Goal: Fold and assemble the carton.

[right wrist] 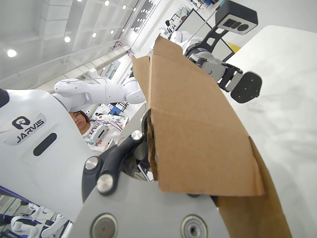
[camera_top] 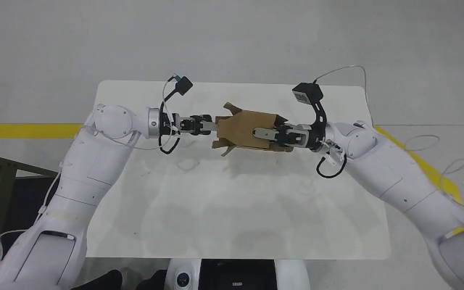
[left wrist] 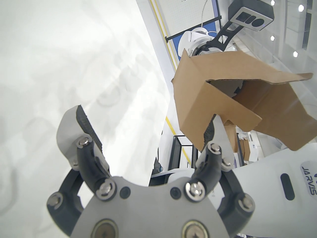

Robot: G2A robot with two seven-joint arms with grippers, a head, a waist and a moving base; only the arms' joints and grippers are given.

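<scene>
Over the far middle of the desk (camera_top: 239, 217), the brown carton (camera_top: 243, 127) is hanging clear of the surface, half-opened, with its end flaps (camera_top: 226, 145) splaying toward the left gripper (camera_top: 210, 125). Right gripper (camera_top: 270, 135) is gripping one carton wall, jaws clamped on the cardboard, one finger lying along the top panel. Left gripper's jaws are standing wide apart and holding nothing. One of its fingers (left wrist: 218, 134) is sitting just beside or touching the nearest flap edge, cannot tell which

Risks, as judged: the carton is hanging from a single pinch on thin cardboard, so a push from the left is likely twisting it in the jaws or squashing the half-formed tube flat. The open left jaws are facing loose flaps, so a finger could be snagging a flap edge, creasing it off the score line, or folding flaps in the wrong order. A slip from the right jaws would be dropping the carton onto the desk

Writing: the visible carton faces are showing no print or labels. Wall panel (left wrist: 193, 8) behind is carrying a logo with lettering, not reading it off
</scene>
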